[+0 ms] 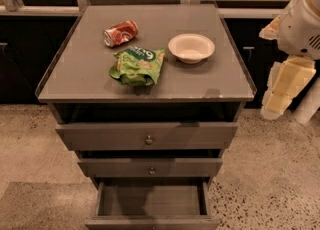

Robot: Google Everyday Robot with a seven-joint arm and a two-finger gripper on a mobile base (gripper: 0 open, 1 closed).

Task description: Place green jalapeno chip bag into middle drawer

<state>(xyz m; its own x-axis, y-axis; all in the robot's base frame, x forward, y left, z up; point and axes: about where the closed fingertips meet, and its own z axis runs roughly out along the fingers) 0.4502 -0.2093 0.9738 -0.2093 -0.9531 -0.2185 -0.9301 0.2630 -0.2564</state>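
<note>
Countertop [75,69] holds green jalapeno chip bag [137,65] — pincer [285,105] indistinct, far right.

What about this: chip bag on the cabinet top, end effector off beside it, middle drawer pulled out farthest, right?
No: the camera view shows the bottom drawer pulled out farthest, not the middle drawer. The chip bag on the cabinet top, end effector off beside it: both correct.
</note>
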